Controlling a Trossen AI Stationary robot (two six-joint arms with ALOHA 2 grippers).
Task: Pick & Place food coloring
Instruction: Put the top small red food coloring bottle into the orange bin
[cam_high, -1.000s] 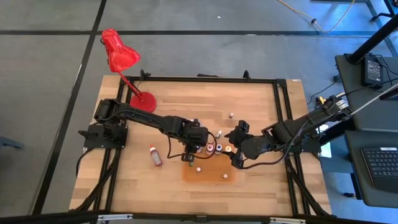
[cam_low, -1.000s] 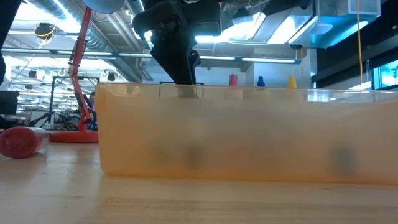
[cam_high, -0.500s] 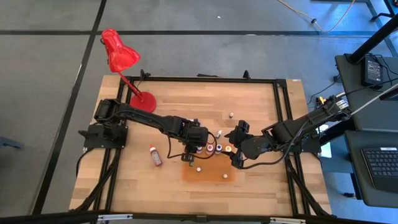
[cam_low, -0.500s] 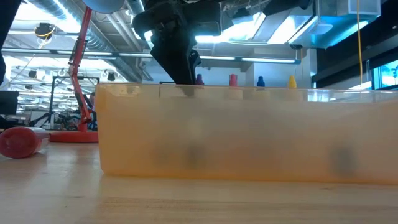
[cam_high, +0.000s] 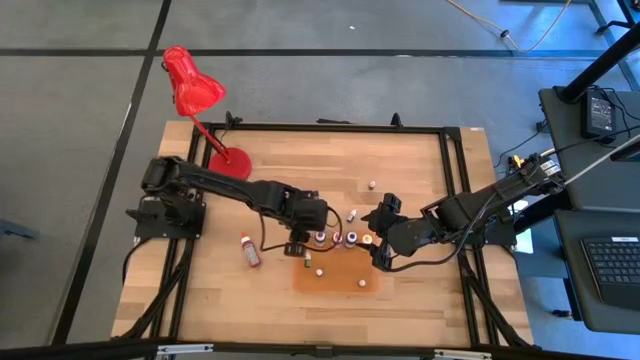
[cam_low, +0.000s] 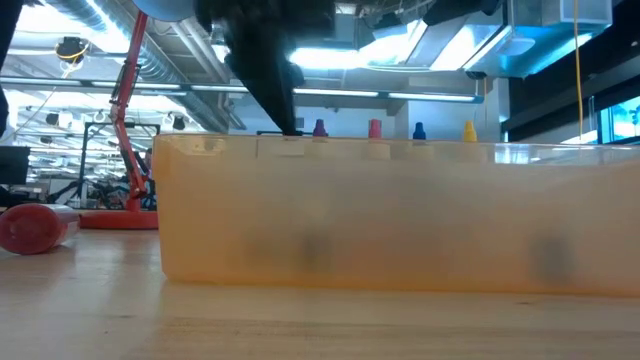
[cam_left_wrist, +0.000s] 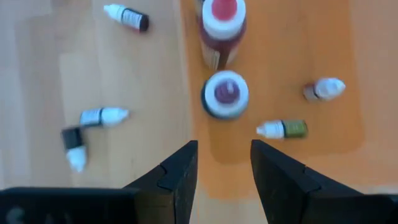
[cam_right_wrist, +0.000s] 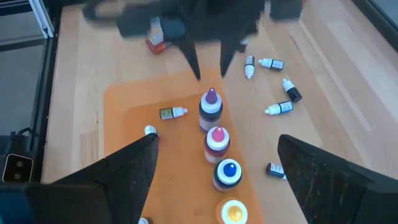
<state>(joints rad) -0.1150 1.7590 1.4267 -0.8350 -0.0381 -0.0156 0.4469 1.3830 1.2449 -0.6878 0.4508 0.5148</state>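
Food coloring bottles stand in a row in the orange tray (cam_high: 340, 275): a purple-lidded one (cam_left_wrist: 225, 94), then red (cam_right_wrist: 217, 140), blue (cam_right_wrist: 227, 174) and yellow (cam_right_wrist: 235, 213). Small white-capped droppers (cam_left_wrist: 102, 116) lie on the wood and in the tray (cam_left_wrist: 283, 129). A larger red bottle (cam_high: 249, 251) lies on its side to the left. My left gripper (cam_left_wrist: 224, 155) hovers open above the tray's left edge, just short of the purple-lidded bottle, with nothing between its fingers. My right gripper (cam_right_wrist: 217, 140) hangs wide open above the row's right end (cam_high: 375, 240).
A red desk lamp (cam_high: 195, 90) stands at the table's far left, its base (cam_high: 232, 162) on the wood. A black frame (cam_high: 455, 160) runs along the table's far and right sides. More droppers lie scattered on the wood beyond the tray (cam_right_wrist: 278, 109).
My left gripper has risen a little and shifted slightly left, still near the purple-lidded bottle. That bottle stays upright in the tray, and its tip now shows in the low view.
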